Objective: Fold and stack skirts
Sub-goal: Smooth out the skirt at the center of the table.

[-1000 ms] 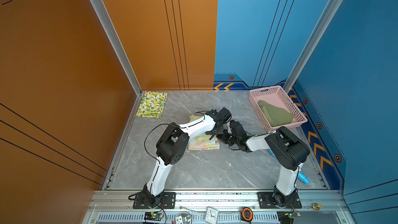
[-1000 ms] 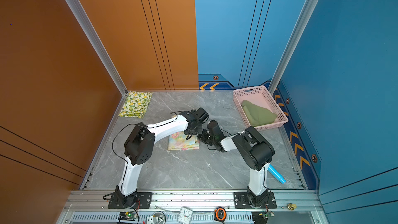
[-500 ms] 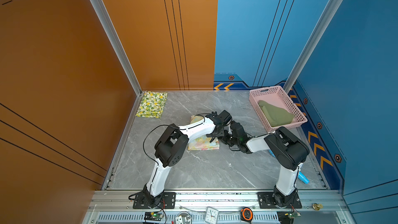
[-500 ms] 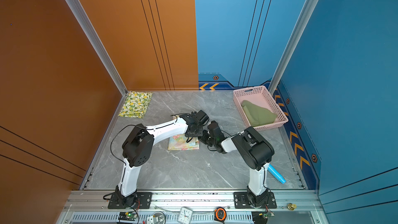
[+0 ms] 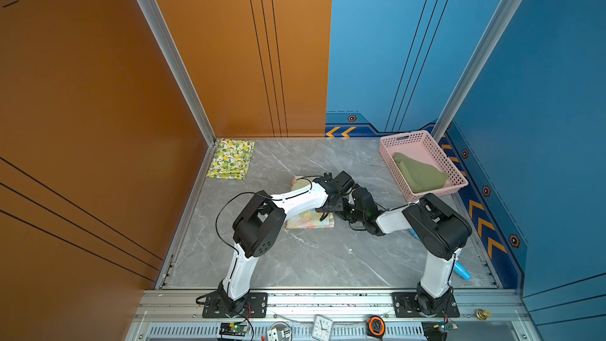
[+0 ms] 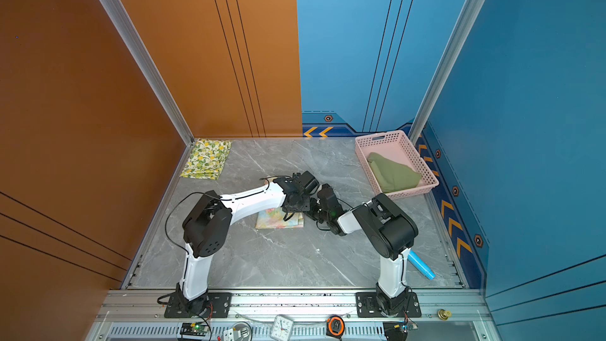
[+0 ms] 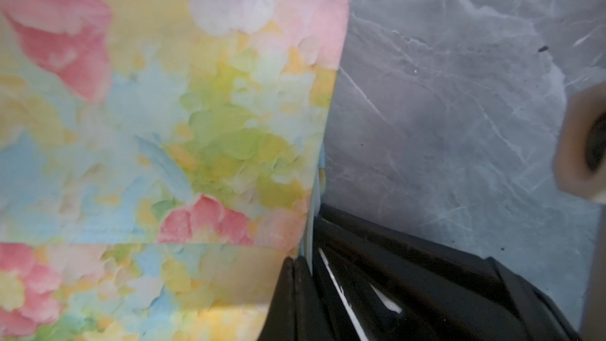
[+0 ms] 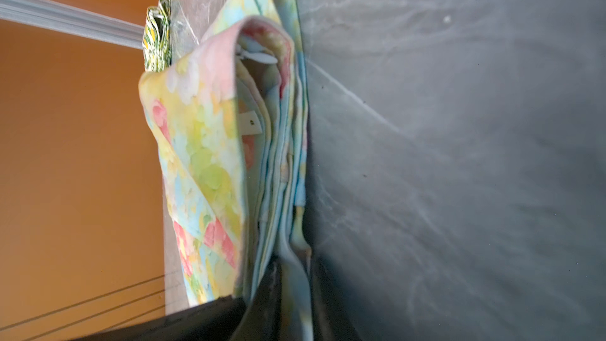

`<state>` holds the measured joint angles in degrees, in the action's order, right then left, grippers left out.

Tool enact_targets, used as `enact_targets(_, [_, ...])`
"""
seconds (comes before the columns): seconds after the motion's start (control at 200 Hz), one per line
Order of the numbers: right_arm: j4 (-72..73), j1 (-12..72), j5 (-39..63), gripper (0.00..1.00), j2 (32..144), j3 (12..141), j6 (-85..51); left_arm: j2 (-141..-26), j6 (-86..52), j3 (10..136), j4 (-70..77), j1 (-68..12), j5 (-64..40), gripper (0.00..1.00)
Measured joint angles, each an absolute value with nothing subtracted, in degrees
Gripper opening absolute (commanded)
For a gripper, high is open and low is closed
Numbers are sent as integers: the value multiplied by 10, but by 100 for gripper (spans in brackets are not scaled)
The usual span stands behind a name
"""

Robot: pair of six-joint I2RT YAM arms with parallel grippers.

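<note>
The right gripper (image 8: 295, 267) holds its jaws pinched on a layer of the folded pastel yellow-blue flowered cloth skirt (image 8: 203, 159). The left gripper (image 7: 300, 262) has its jaws closed at that skirt's edge. The skirt lies mid grey marble desk (image 5: 311, 257). A white lemon-print cloth skirt (image 5: 231, 159) lies in the far left corner. An olive green cloth skirt (image 5: 419, 173) lies in the pink perforated plastic basket (image 5: 410, 136).

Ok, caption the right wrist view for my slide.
Folded pastel floral skirt on grey marble table, layers between the fingers of the right gripper; lemon-print skirt beyond.
</note>
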<state>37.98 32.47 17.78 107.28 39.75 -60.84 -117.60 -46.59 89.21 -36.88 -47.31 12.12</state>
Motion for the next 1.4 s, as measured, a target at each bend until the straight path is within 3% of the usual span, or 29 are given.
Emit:
enact_targets(0.165, [392,312,180,37,1070,394,-616,-1175,-466,892,-368,-467,117,0])
enact_targets(0.626, [437,298,185,43,1084,390,-645,-1185,-469,910,-358,-460,93,0])
enact_targets(1.031, [452,272,192,47,1091,389,-660,-1184,-461,875,-304,-445,70,54])
enact_targets(1.147, [447,268,193,53,1089,393,-651,-1152,-449,851,-285,-436,56,60])
enact_targets(1.402, [340,282,196,64,1087,459,-579,-1006,-414,766,-231,-375,29,60])
